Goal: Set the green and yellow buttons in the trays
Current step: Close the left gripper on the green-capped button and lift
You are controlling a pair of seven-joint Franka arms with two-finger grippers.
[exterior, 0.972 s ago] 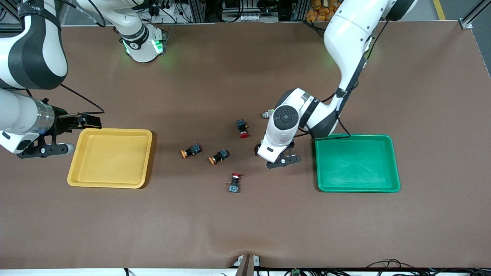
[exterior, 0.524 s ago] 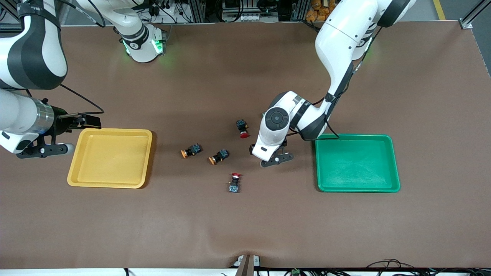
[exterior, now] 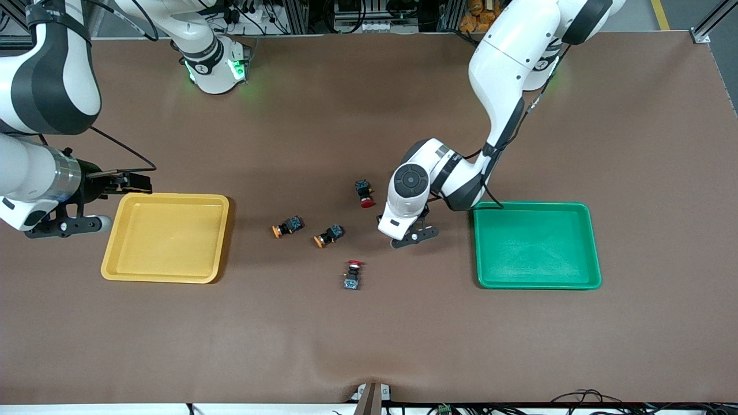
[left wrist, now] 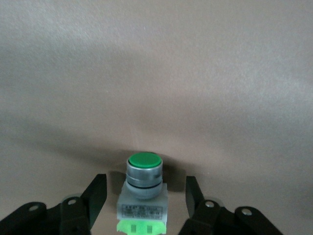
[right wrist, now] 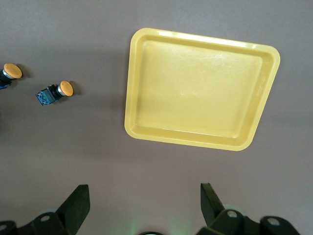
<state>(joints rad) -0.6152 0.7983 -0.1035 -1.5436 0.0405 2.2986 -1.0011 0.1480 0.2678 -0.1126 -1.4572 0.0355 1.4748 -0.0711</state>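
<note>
A green button (left wrist: 142,196), pale grey with a green cap, sits on the table between the fingers of my left gripper (left wrist: 145,181), with a gap on each side. The gripper is open. In the front view my left gripper (exterior: 403,233) is low over the table beside the green tray (exterior: 536,245) and hides this button. The other green button is hidden. Two yellow buttons (exterior: 287,226) (exterior: 330,234) lie mid-table; they also show in the right wrist view (right wrist: 54,92) (right wrist: 10,74). My right gripper (exterior: 141,183) waits open and empty beside the yellow tray (exterior: 167,199) (right wrist: 195,98).
Two red-capped buttons lie near the yellow ones, one (exterior: 364,193) farther from the front camera, one (exterior: 353,274) nearer. Both trays hold nothing.
My left arm has moved a little toward the right arm's end of the table and now covers the green button that showed beside its wrist. The right arm has not moved.
</note>
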